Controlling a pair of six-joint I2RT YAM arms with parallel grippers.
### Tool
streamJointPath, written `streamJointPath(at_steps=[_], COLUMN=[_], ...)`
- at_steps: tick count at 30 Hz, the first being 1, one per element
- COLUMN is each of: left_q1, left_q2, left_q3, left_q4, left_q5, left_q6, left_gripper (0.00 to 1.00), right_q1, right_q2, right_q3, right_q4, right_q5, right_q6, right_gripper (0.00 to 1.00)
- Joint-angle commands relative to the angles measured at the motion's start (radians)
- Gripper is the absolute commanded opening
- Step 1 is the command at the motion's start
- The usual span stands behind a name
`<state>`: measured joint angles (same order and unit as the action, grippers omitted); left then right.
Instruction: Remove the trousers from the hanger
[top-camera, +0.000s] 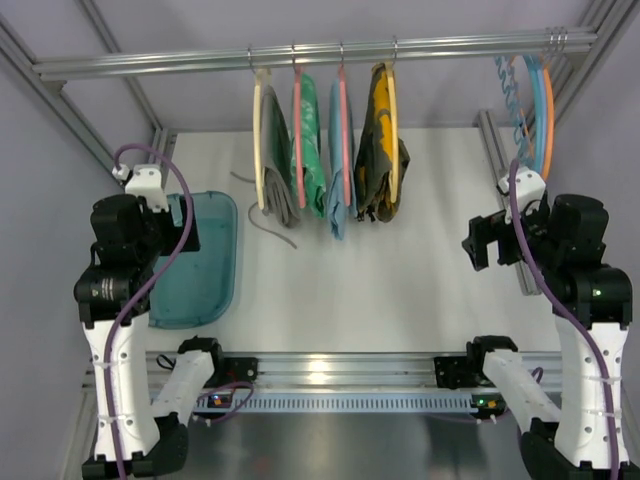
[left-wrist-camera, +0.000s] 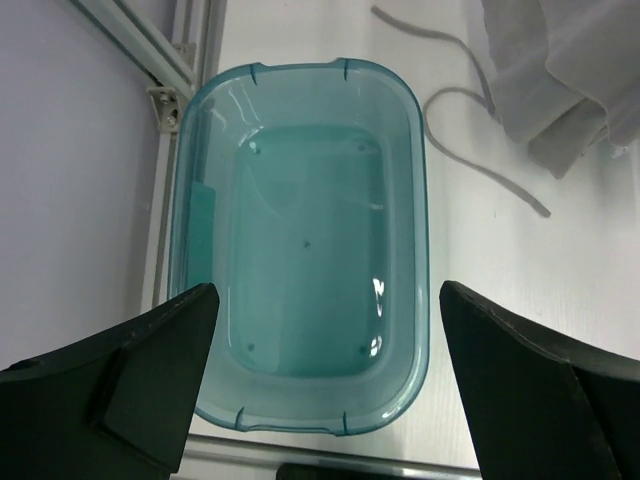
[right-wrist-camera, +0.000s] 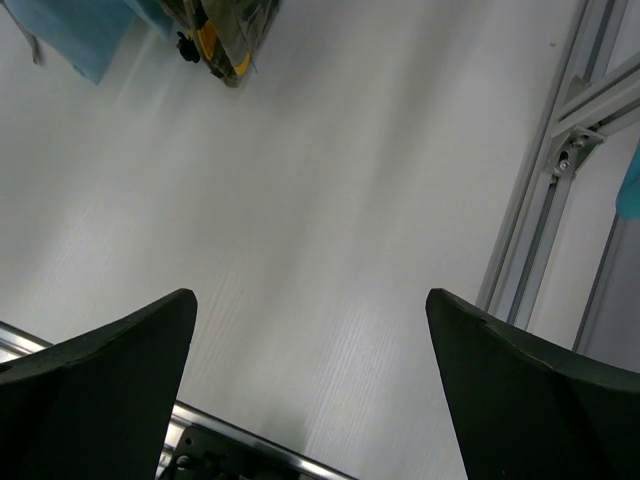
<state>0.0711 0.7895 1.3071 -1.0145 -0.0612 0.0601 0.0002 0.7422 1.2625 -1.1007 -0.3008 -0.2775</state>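
Overhead, the trousers (top-camera: 281, 172) hang on the hanger (top-camera: 258, 130) from the rail (top-camera: 200, 60), drawstring (top-camera: 272, 228) trailing on the desk (top-camera: 400, 275); the left gripper (left-wrist-camera: 330, 292) and right gripper (right-wrist-camera: 310, 296) gape wide, holding nothing.

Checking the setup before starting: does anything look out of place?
Only the drawstring of the trousers: it trails loose across the table near the tub instead of hanging with the cloth. Nothing else stands out.

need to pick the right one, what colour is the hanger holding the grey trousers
Cream-beige hanger, clearest in the top external view.
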Motion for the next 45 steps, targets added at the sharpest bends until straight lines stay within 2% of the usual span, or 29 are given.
streamJointPath(at_steps=[1,11,13,15,17,20,22,27,33,35,37,41,45], left_q1=[-0.001,0.019,0.027,0.03,0.03,0.032,0.032,0.032,0.03,0.03,0.022,-0.036,-0.152], left_q2=[0.057,0.252,0.298,0.281,0.236,0.238,0.249,0.205,0.211,0.23,0.24,0.277,0.301], left_q3=[0.09,0.365,0.405,0.394,0.329,0.237,0.201,0.033,-0.051,-0.072,-0.095,-0.114,-0.134], left_q4=[-0.045,-0.104,-0.101,-0.037,0.112,0.293,0.381,0.752,0.904,0.957,1.093,1.127,1.151], left_q5=[0.056,0.549,0.663,0.757,0.912,1.097,1.149,1.132,1.054,1.052,1.052,1.006,0.943], left_q6=[0.007,-0.14,-0.201,-0.277,-0.345,-0.573,-0.646,-0.853,-0.879,-0.931,-0.983,-0.984,-0.976], left_gripper=[0.98,0.98,0.95,0.94,0.95,0.96,0.95,0.94,0.91,0.91,0.9,0.89,0.88], right_q1=[0.011,0.009,0.011,0.011,0.011,0.009,0.009,0.011,0.009,0.009,0.009,0.011,0.011], right_q2=[0.048,0.143,0.16,0.172,0.186,0.19,0.2,0.227,0.256,0.258,0.256,0.255,0.256], right_q3=[0.069,0.129,0.14,0.152,0.158,0.161,0.167,0.198,0.221,0.219,0.215,0.21,0.21], right_q4=[-0.008,-0.031,-0.036,-0.048,-0.062,-0.073,-0.077,-0.096,-0.096,-0.094,-0.093,-0.093,-0.094], right_q5=[-0.02,-0.032,-0.034,-0.043,-0.055,-0.058,-0.058,-0.072,-0.087,-0.092,-0.093,-0.09,-0.092], right_q6=[-0.02,-0.032,-0.029,-0.029,-0.035,-0.045,-0.045,-0.051,-0.042,-0.04,-0.042,-0.045,-0.043], right_gripper=[0.99,0.99,0.99,0.99,0.99,0.99,0.99,0.99,1.0,0.99,0.99,0.99,0.99])
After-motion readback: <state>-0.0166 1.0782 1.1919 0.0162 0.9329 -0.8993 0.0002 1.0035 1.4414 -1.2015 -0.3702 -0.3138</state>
